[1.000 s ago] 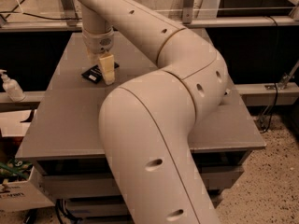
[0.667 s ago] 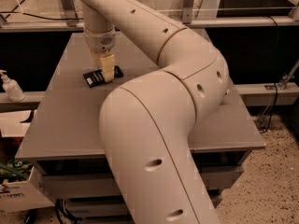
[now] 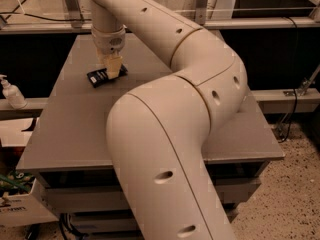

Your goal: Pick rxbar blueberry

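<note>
Raised a touch since a second ago, the tool and the rxbar blueberry both sit slightly higher over the grey counter. The tool is clamped on the bar's right end. The dark wrapper juts out leftward from the tool, tilted, a pale patch showing. The cream arm loops back from the tool and fills the foreground. A pump bottle stands well left of the tool, off the counter.

dark rxbar blueberry is gripped near its right end by the claw.
</note>
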You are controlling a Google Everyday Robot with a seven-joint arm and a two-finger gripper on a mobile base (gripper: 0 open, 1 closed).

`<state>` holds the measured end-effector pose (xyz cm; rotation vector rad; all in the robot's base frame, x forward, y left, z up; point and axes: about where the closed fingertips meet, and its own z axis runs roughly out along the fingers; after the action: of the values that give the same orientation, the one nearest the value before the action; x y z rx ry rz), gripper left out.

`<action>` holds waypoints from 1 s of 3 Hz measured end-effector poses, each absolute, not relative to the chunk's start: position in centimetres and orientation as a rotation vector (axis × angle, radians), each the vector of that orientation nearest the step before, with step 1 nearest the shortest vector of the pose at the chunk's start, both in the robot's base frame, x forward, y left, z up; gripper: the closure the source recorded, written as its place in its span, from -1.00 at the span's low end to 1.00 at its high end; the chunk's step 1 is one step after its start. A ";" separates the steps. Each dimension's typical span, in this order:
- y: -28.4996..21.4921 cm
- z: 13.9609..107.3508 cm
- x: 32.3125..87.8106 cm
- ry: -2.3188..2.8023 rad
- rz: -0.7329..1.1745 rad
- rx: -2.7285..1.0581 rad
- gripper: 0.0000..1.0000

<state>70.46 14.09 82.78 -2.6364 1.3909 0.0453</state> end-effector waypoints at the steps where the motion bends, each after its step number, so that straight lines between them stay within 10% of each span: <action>1: 13.2 84.3 70.2 1.408 0.042 -2.595 1.00; 3: 11.1 87.5 69.4 1.430 0.039 -2.514 1.00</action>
<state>69.37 11.07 87.48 -2.5137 1.4304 0.0389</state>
